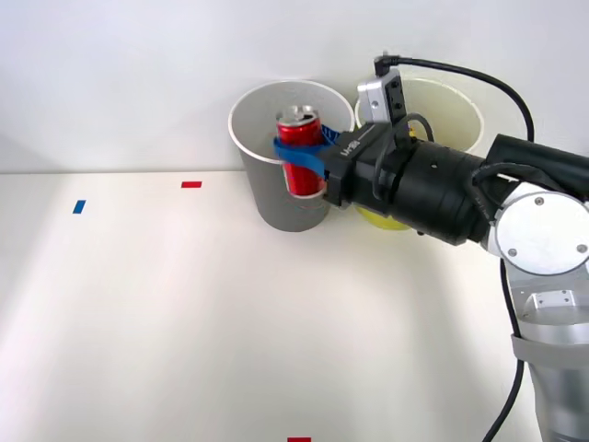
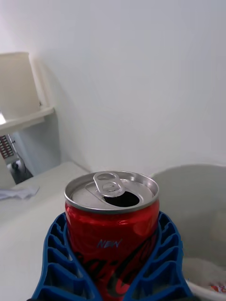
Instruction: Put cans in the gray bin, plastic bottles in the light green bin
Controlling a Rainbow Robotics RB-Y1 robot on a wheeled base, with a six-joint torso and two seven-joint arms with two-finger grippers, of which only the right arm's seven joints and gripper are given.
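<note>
A: Right, claw state?
B: Right gripper [image 2: 112, 263] clamps its blue ribbed fingers [image 2: 59, 263] round the small red metal can with silver top [image 1: 299, 147], upright, held in front of the tall tapered gray plastic bin [image 1: 276, 207].
A: Step?
B: Drop-off, I'd judge. Next: release over the opening. Yellow-green plastic bin [image 1: 460, 115] sits just beside, behind the arm.

Lab: bare white table [image 1: 166, 313] with tape marks [image 1: 190, 184].
</note>
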